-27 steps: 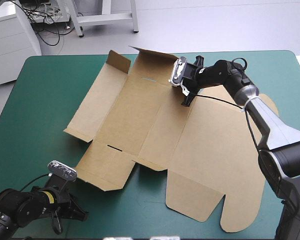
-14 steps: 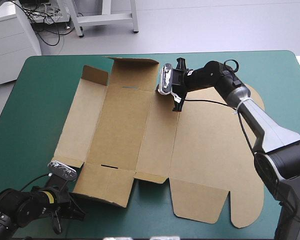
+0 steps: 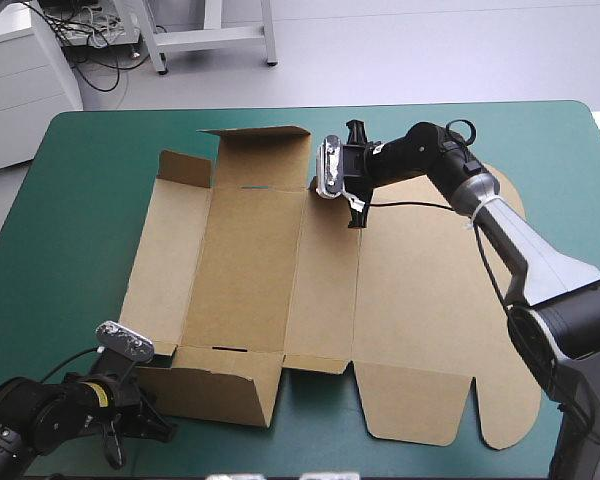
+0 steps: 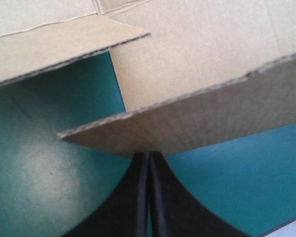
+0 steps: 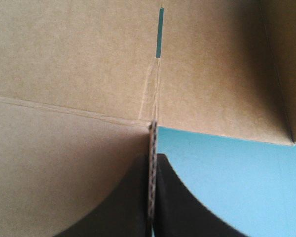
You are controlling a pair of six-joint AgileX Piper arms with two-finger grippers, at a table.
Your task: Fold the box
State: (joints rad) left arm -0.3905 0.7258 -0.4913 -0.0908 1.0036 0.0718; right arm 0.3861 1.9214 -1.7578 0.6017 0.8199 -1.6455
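Across the middle of the teal-green cover (image 3: 70,200), the box (image 3: 270,270) is lying as one cut sheet of brown corrugated board, mostly flat, with creases running near to far. Its far flap (image 3: 260,155) and near-left flap (image 3: 220,390) are standing up. A wide panel with rounded corners is lying flat toward the right. The right gripper (image 5: 153,160) is pinching the sheet's far edge just beside the far flap, with the fluted edge showing between its black fingers and a narrow slot (image 5: 160,32) ahead. The left gripper (image 4: 149,157), fingers pressed together in a point, is sitting with its tip at the near-left flap's lower edge.
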